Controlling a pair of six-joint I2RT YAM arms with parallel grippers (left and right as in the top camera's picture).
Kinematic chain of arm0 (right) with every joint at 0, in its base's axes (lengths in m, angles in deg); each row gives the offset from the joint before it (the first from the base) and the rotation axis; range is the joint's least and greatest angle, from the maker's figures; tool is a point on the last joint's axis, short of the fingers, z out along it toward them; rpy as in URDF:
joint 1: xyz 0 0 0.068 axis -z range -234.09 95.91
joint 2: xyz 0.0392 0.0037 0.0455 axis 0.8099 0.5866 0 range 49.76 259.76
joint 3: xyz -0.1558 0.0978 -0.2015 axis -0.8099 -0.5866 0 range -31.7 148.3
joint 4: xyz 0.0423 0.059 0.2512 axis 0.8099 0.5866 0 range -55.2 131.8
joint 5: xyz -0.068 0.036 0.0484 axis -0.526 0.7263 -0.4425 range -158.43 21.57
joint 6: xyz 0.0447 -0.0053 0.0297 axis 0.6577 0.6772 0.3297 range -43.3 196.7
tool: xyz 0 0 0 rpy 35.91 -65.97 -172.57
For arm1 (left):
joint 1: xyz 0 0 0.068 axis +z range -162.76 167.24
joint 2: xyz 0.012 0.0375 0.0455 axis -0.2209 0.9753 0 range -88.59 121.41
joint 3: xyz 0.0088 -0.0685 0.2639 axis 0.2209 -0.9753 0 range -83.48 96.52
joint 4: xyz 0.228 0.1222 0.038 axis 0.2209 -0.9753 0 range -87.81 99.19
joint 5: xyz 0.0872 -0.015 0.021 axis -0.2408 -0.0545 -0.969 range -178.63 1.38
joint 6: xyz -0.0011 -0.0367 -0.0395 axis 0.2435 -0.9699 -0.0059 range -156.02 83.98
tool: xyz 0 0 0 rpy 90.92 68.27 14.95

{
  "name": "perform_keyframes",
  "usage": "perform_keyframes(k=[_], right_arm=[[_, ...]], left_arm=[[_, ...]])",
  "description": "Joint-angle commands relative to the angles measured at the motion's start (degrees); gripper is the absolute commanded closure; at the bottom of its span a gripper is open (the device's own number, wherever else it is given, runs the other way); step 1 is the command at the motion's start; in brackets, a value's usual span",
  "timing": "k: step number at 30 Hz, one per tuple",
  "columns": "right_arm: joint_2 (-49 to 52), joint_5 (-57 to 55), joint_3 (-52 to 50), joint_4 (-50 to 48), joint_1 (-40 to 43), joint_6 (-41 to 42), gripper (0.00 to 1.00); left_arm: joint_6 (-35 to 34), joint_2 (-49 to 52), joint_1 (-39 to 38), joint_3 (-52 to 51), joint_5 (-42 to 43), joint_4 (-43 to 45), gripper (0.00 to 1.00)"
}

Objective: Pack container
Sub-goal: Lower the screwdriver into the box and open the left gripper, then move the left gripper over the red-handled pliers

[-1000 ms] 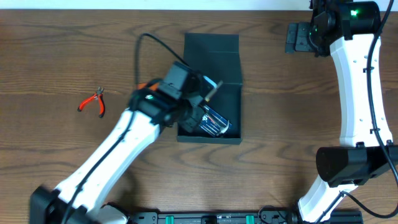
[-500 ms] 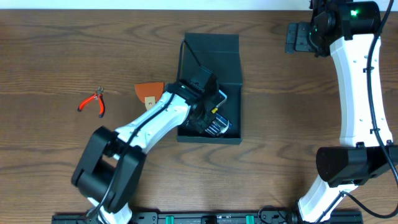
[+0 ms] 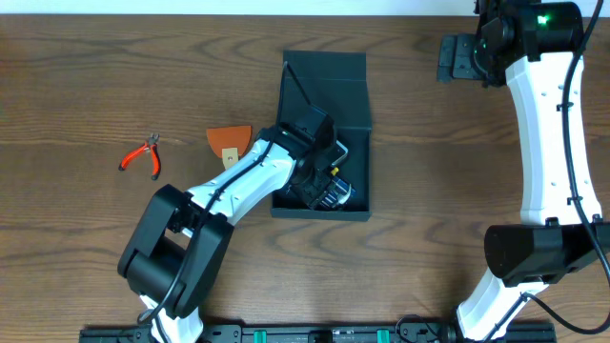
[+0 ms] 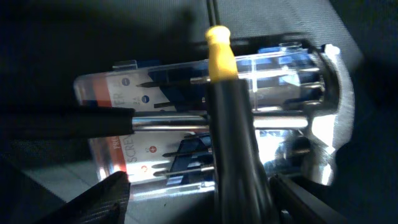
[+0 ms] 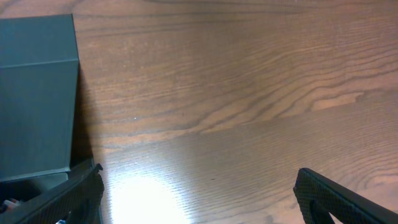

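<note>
Left gripper [image 4: 200, 186] jaws apart, screwdriver [image 4: 230, 124] loose across the bit case [image 4: 155, 99] in the container [image 3: 357, 143] (right gripper [image 5: 199, 180] wide, empty). Lift crooked and you'll snag it.

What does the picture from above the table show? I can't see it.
The robot's left arm reaches into an open dark green box in the middle of a wooden table, where a shiny clear pack lies. Red pliers and an orange piece lie left of the box; the right arm stands at the right side.
</note>
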Motion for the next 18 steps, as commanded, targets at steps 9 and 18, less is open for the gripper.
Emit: perform_keyframes(k=[9, 18], right_arm=[[-0.37, 0.00, 0.79, 0.04, 0.20, 1.05, 0.01], [-0.37, 0.00, 0.79, 0.02, 0.20, 1.05, 0.01]], left_arm=[[-0.79, -14.32, 0.17, 8.61, -12.00, -0.35, 0.16], [-16.76, -22.23, 13.42, 9.07, -24.09, -12.90, 0.12]])
